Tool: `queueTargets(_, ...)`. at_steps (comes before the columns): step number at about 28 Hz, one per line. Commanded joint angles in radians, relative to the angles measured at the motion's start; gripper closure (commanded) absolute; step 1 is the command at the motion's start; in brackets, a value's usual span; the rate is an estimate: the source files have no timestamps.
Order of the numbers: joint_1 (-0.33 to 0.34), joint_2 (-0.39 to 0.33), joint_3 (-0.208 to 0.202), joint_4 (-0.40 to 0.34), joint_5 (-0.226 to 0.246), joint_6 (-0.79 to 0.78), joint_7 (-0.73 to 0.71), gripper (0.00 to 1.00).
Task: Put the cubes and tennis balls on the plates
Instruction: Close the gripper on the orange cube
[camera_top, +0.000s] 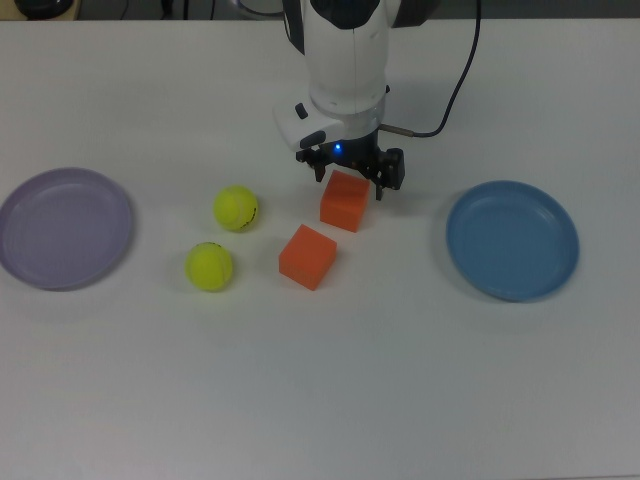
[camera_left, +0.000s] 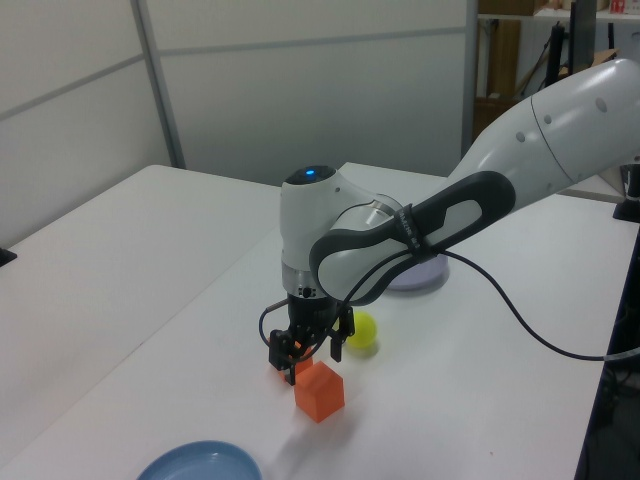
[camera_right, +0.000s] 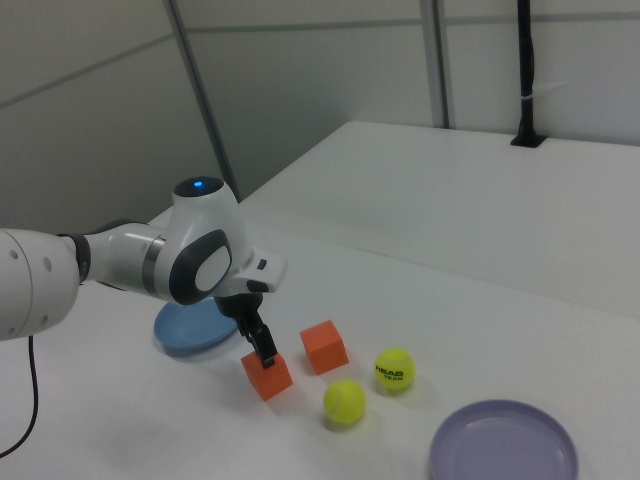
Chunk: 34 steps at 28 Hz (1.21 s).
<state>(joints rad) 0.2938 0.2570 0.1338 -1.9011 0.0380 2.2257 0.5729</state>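
Top view, item 1: gripper (camera_top: 350, 184), qty 1, black, fingers spread wide, one each side of the upper orange cube (camera_top: 345, 201), straddling it; whether the pads touch the cube's sides, cannot tell. White arm (camera_top: 345, 60) comes down from the top view's upper edge, blue light lit near the wrist.

Orange cubes, qty 2. No. 1 as above, betw. the fingers, on the table (camera_top: 320, 400). No. 2, second cube (camera_top: 308, 256), just below and to the top view's left of no. 1, near it but apart, free-standing.

Tennis balls, qty 2, yellow-green, both to the top view's left of the cubes. Upper ball (camera_top: 236, 208) level w/ cube no. 1; lower ball (camera_top: 209, 266) level w/ cube no. 2. Near each other, not touching.

Plates, qty 2, both bare. Lavender plate (camera_top: 64, 227) at the top view's far left; blue plate (camera_top: 512, 240) at the top view's right, well apart from cubes.

Right view: same gripper (camera_right: 262, 350) down at the nearer cube (camera_right: 267, 375), blue plate (camera_right: 190, 330) behind the arm.
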Motion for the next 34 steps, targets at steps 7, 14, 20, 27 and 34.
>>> queueTargets(7, -0.01, 0.021, 0.012, -0.024, -0.04, 0.029, 0.028, 0.0)
queueTargets(14, -0.01, 0.044, 0.012, -0.024, -0.046, 0.041, 0.036, 0.0)
queueTargets(20, -0.008, 0.062, 0.012, -0.023, -0.052, 0.068, 0.041, 0.0)
queueTargets(27, -0.004, 0.067, 0.012, -0.019, -0.053, 0.089, 0.054, 0.72)
queueTargets(34, 0.005, 0.027, 0.013, 0.003, -0.064, 0.077, 0.047, 1.0)
